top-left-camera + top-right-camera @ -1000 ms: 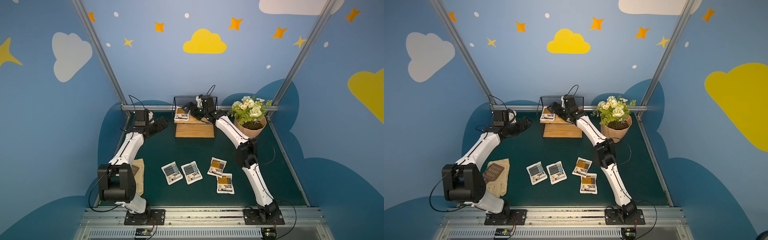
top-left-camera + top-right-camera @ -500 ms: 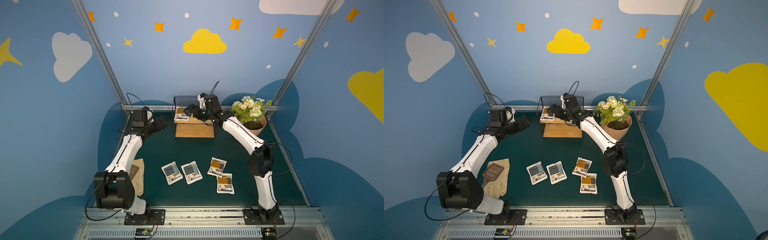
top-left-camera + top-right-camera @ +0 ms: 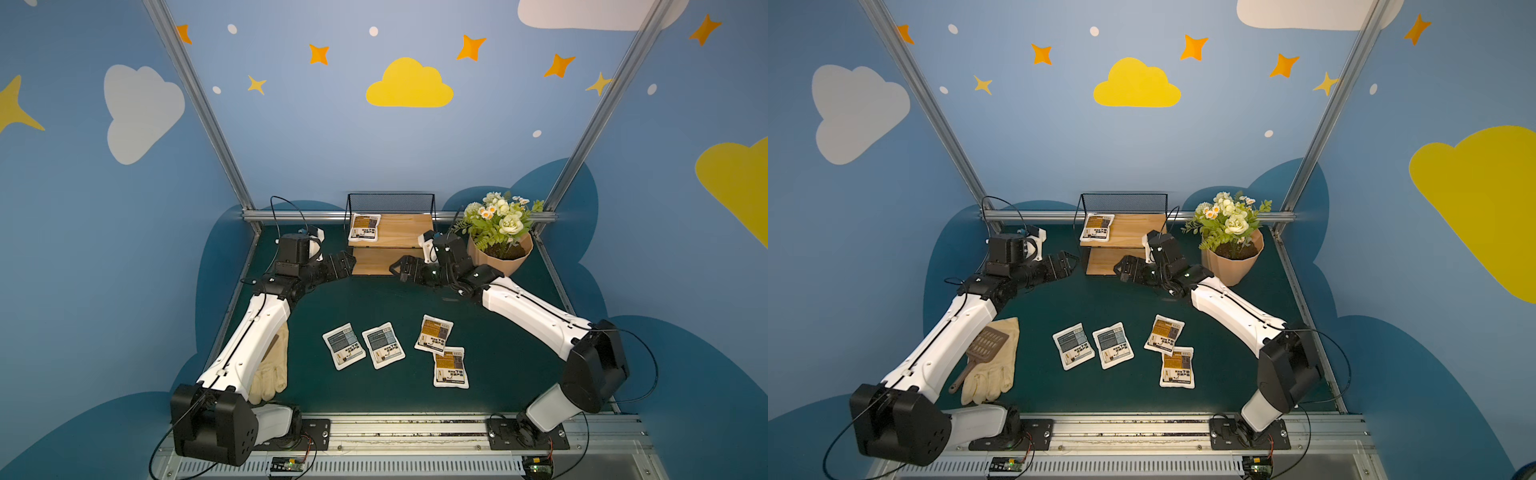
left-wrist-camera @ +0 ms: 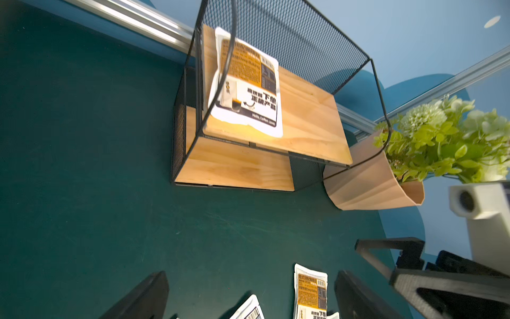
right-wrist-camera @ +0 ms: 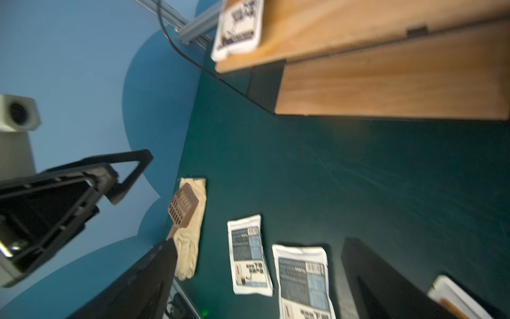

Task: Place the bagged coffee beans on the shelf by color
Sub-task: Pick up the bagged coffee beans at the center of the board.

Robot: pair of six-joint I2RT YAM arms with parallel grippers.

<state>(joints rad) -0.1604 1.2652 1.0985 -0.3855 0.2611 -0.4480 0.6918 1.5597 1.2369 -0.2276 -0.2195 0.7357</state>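
The shelf [image 3: 405, 230] stands at the back centre. One orange-panelled bag of coffee beans [image 3: 364, 227] lies on the left of its upper board, also clear in the left wrist view [image 4: 248, 82]. On the green table lie two grey-blue bags [image 3: 344, 345] [image 3: 382, 345] and two orange bags [image 3: 433, 333] [image 3: 450, 367]. My left gripper [image 3: 347, 264] hovers open and empty at the shelf's left front corner. My right gripper [image 3: 401, 268] is open and empty in front of the lower board. In the right wrist view its fingers [image 5: 380, 281] frame the grey-blue bags [image 5: 302, 279].
A tan flower pot [image 3: 498, 253] with white flowers stands right of the shelf, close behind my right wrist. Cream gloves [image 3: 992, 365] with a brown slotted scoop [image 3: 986, 345] lie front left beside my left arm. A metal rail [image 3: 291, 215] borders the back.
My right gripper has drawn back from the upper board and come down in front of the lower one, leaving the orange bag there. My left gripper has edged slightly toward the shelf.
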